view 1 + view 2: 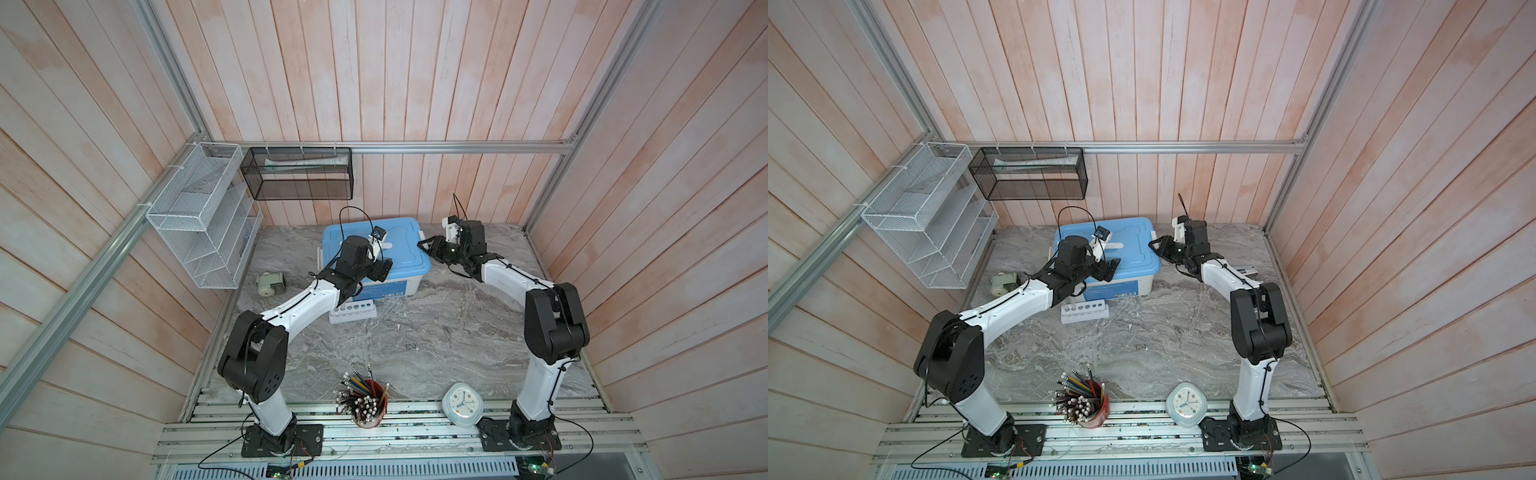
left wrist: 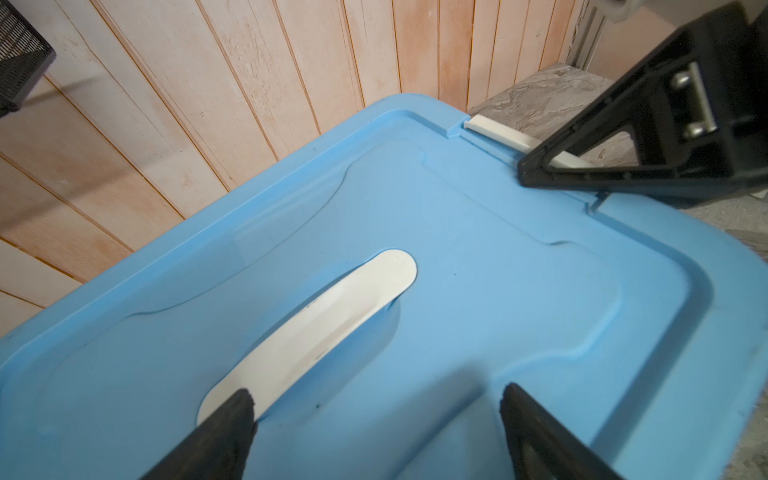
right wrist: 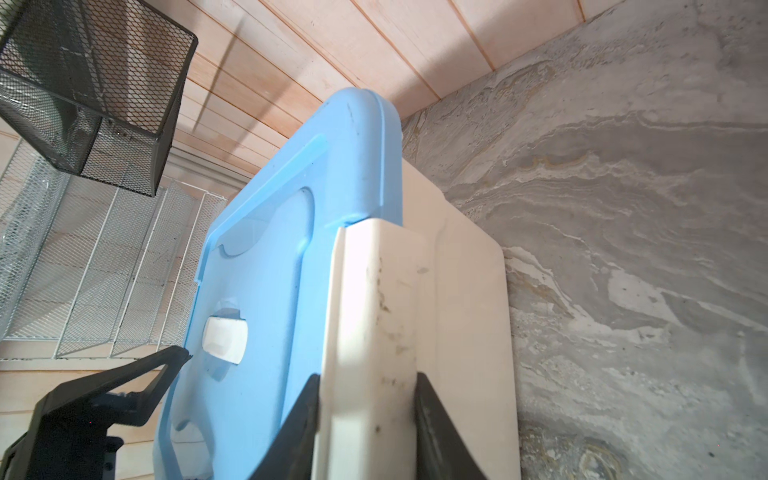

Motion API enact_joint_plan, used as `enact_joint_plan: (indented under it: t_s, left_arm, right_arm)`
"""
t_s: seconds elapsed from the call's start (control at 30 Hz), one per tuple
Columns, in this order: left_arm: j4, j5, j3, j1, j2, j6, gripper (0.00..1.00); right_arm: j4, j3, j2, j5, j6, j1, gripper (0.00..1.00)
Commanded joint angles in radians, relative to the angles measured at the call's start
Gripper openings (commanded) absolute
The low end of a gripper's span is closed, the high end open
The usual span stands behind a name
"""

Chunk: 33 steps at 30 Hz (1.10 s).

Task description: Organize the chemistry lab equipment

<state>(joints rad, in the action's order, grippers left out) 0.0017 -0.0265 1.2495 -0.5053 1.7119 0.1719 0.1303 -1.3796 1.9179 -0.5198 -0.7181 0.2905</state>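
Bimanual station with both arms working at the storage box, which stands at the back of the marbled surface. The left end effector hovers above the blue lid with its jaws spread wide and empty; one fingertip lies over the near end of the white handle recessed in the lid, and whether it touches cannot be told. The right end effector reaches in from the box's right side, its jaws drawn narrow around the white latch, with one finger against each face of the latch where it folds over the lid's edge. The white six-hole rack sits on the surface just in front of the box, close under the left forearm, with its holes facing up. At the front edge, well apart from both end effectors, stand the red cup of pencils and the white rounded clock.
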Motion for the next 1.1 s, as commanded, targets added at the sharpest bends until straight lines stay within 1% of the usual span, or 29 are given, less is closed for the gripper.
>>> enact_joint_plan:
  t_s: [0.0,0.1,0.2,0.3,0.37,0.47,0.6,0.73,0.87,1.07]
  left_arm:
    - [-0.023,0.005,-0.029,-0.001,-0.005,-0.010,0.93]
    - [-0.024,0.015,-0.025,0.013,-0.057,-0.032,0.94]
    - [-0.021,0.069,-0.033,0.065,-0.132,-0.104,0.94]
    - [0.024,0.154,-0.094,0.165,-0.213,-0.214,0.94]
    - [0.043,0.176,-0.131,0.228,-0.242,-0.267,0.93]
    - [0.047,0.204,-0.172,0.314,-0.259,-0.335,0.93]
    - [0.078,0.267,-0.207,0.401,-0.250,-0.418,0.93]
    - [0.066,0.321,-0.187,0.430,-0.215,-0.439,0.93]
    - [0.034,0.335,-0.149,0.438,-0.173,-0.438,0.93]
    - [0.045,0.378,-0.124,0.439,-0.112,-0.459,0.92]
  right_arm:
    - [-0.062,0.043,-0.014,0.076,0.007,0.006,0.33]
    - [-0.054,0.045,-0.014,0.088,-0.016,0.009,0.33]
    - [-0.045,0.048,-0.014,0.095,-0.035,0.010,0.33]
    - [-0.024,0.056,-0.014,0.096,-0.045,0.010,0.33]
    - [-0.019,0.059,-0.011,0.096,-0.051,0.009,0.33]
    - [-0.010,0.061,-0.008,0.096,-0.064,0.010,0.33]
    - [-0.008,0.055,-0.011,0.100,-0.072,0.010,0.33]
    - [-0.008,0.057,-0.016,0.105,-0.075,0.010,0.33]
    - [-0.009,0.061,-0.023,0.107,-0.075,0.010,0.33]
    - [-0.008,0.063,-0.026,0.111,-0.080,0.010,0.33]
